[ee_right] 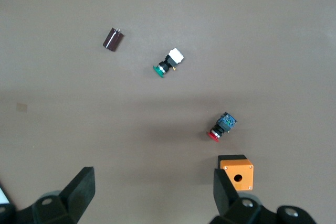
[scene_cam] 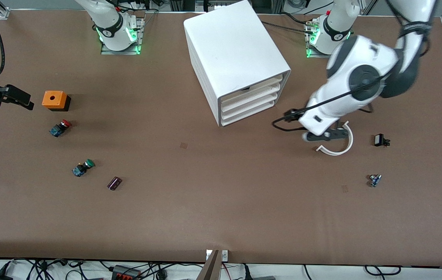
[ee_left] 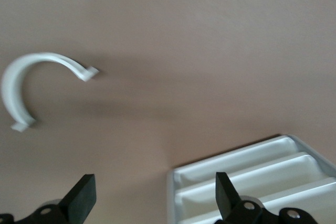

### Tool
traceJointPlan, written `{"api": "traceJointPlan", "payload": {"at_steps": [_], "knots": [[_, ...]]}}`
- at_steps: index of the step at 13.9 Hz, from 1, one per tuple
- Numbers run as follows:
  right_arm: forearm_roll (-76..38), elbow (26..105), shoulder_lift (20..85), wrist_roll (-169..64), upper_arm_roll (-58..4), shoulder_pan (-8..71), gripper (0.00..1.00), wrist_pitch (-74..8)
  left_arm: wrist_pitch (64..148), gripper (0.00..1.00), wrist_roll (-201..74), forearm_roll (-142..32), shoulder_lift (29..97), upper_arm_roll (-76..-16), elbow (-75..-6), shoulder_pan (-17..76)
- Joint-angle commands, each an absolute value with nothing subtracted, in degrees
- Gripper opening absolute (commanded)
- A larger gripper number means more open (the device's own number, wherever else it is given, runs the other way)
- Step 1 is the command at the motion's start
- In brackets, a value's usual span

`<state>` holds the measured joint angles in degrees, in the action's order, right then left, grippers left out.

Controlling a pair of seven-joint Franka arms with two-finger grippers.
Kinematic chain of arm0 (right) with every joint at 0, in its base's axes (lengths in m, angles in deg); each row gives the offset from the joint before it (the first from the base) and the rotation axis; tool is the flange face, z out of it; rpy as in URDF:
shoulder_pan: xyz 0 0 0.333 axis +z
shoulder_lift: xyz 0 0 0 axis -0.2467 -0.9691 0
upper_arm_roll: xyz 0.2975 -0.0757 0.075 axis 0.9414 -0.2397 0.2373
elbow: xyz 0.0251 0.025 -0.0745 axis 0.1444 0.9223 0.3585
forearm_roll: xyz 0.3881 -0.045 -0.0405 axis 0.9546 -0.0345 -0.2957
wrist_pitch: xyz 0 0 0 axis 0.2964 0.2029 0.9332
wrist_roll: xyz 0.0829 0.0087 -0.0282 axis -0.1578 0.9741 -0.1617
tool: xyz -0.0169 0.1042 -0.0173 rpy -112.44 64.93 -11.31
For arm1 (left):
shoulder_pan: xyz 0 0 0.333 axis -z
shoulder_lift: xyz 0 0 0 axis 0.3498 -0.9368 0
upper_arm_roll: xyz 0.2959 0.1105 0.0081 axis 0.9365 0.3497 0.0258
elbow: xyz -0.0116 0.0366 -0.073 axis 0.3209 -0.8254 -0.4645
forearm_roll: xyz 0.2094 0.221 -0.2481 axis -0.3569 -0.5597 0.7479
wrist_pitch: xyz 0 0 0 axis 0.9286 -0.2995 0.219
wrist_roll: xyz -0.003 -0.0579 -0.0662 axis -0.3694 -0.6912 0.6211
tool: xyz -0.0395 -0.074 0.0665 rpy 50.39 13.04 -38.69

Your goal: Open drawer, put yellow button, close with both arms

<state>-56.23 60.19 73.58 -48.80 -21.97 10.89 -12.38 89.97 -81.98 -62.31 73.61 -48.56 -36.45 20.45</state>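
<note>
The left gripper (ee_left: 152, 195) hangs with its fingers (ee_left: 81, 195) spread wide and empty over the bare table (scene_cam: 221, 202), between the white cabinet (scene_cam: 236, 58) and a white curved clip (scene_cam: 337, 146) lying toward the left arm's end. The cabinet's top drawer (scene_cam: 258, 86) sits shut in the stack. The right gripper (ee_right: 152, 192) has its fingers (ee_right: 79, 190) released too, holding nothing, over the right arm's end of the table near an orange box (scene_cam: 53, 99). A red-capped button (scene_cam: 60, 127), a green-capped button (scene_cam: 83, 167) and a small dark cylinder (scene_cam: 114, 183) lie nearer the front camera. I cannot pick out the yellow button in any view
</note>
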Motion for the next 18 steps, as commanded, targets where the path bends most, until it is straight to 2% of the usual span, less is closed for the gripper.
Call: {"api": "traceJointPlan", "payload": {"at_steps": [1,4,6,9,10,12,13,18], "knots": [[-56.94,61.46,75.04,-49.93,-21.40,10.50,1.00,-11.79,83.20,1.00,-72.55,-64.90,72.96,-49.13,-30.02,16.01],[-56.94,61.37,74.78,-49.93,-21.40,10.50,1.00,-12.23,75.39,1.00,-62.09,-66.83,73.23,-49.22,-23.79,9.34],[-56.94,61.46,74.69,-49.93,-21.40,10.50,1.00,-12.67,74.75,1.00,-55.41,-66.66,75.58,-46.78,-23.23,8.43],[-56.94,61.46,74.60,-49.93,-21.40,10.50,1.00,-13.20,75.80,1.00,-46.96,-65.61,80.34,-32.31,-25.78,17.27],[-56.94,61.46,74.51,-49.85,-21.40,10.50,1.00,-13.20,78.85,1.00,-46.24,-64.56,82.09,-28.95,-28.48,19.14],[-56.94,61.55,74.51,-49.76,-21.40,10.42,1.00,-13.20,89.10,1.00,-46.50,-64.20,88.67,-27.60,-38.30,19.51],[-56.94,61.63,74.43,-49.76,-21.40,10.24,1.00,-13.20,90.38,1.00,-46.50,-64.38,90.00,-27.60,-39.83,19.68],[-57.03,61.90,74.60,-49.93,-21.40,10.42,1.00,-14.61,85.74,1.00,-46.41,-64.29,88.35,-27.25,-37.30,20.65]]}}
